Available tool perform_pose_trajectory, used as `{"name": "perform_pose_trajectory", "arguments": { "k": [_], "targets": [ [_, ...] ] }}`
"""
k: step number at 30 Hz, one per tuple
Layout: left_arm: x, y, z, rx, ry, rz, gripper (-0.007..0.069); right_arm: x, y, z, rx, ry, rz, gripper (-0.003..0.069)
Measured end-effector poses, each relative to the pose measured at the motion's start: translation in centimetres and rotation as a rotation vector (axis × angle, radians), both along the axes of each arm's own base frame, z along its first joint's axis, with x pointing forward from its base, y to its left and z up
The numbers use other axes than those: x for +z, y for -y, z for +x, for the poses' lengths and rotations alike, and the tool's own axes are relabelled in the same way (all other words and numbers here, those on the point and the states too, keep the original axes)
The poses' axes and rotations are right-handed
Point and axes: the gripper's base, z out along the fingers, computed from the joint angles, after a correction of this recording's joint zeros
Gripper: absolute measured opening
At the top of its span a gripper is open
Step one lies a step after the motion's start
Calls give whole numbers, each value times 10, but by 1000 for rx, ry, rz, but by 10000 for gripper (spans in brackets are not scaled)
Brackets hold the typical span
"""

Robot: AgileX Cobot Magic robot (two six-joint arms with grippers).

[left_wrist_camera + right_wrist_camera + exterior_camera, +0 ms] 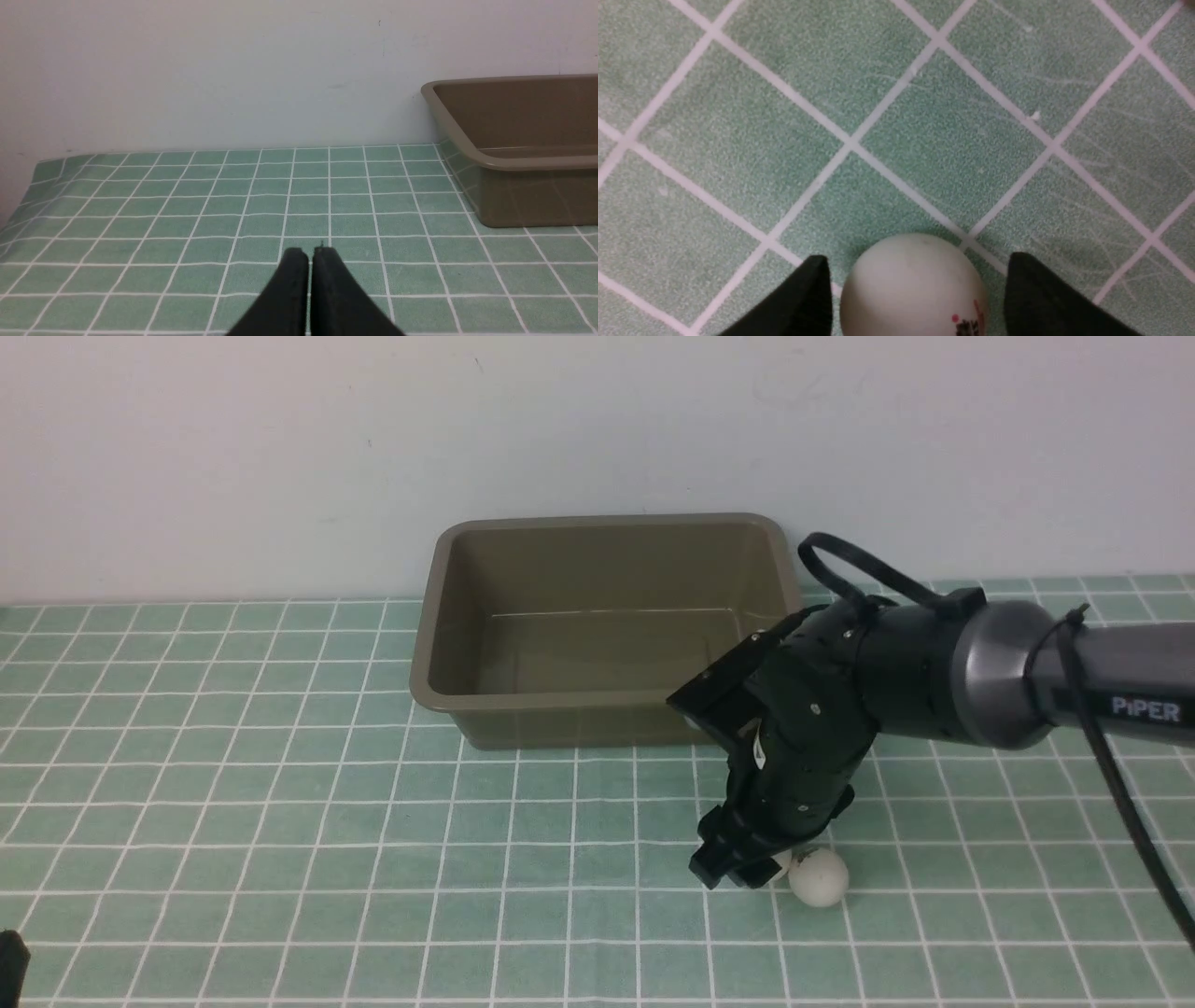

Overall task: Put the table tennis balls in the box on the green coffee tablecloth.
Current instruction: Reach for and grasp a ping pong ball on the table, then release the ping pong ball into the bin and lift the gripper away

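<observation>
Barely started: box (597, 705) sits empty on the green tablecloth (233, 784). Right end effector (917, 263) is down, jaws wide around one ball (915, 294), gaps either side, no grip. Second ball (820, 876) lies just beside. Left end effector (309, 261) is pinched closed.

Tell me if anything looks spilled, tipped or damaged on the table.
Nothing stands out: the box sits upright and level on the tablecloth, and a ball rests between the open fingers of the right gripper.
</observation>
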Motion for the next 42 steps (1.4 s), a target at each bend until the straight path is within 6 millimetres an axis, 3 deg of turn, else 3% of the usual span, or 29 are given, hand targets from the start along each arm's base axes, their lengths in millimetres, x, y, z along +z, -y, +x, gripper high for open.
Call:
{"name": "perform_pose_trajectory", "arguments": {
  "k": [4, 14, 22, 26, 27, 28, 30, 34, 38, 42],
  "targets": [
    [0, 0, 0, 0, 0, 0, -4, 0, 0, 0, 0, 0, 0, 363],
    [0, 0, 0, 0, 0, 0, -4, 3, -5, 0, 14, -14, 40, 360],
    [0, 0, 0, 0, 0, 0, -4, 47, -37, 9, 88, -57, 285, 360],
    [0, 0, 0, 0, 0, 0, -4, 82, -54, 16, 163, -40, 415, 360],
    [0, 0, 0, 0, 0, 0, -4, 99, -60, 21, 187, -1, 452, 360],
    [0, 0, 0, 0, 0, 0, -4, 101, -60, 21, 192, 4, 455, 360],
    [0, 0, 0, 0, 0, 0, -4, 124, -64, 28, 213, 82, 484, 360],
    [0, 0, 0, 0, 0, 0, -4, 145, -64, 42, 226, 261, 477, 360],
    [0, 0, 0, 0, 0, 0, -4, 143, -59, 58, 151, 376, 447, 360],
    [0, 0, 0, 0, 0, 0, -4, 109, -50, 82, 63, 372, 386, 360]
  ]
}}
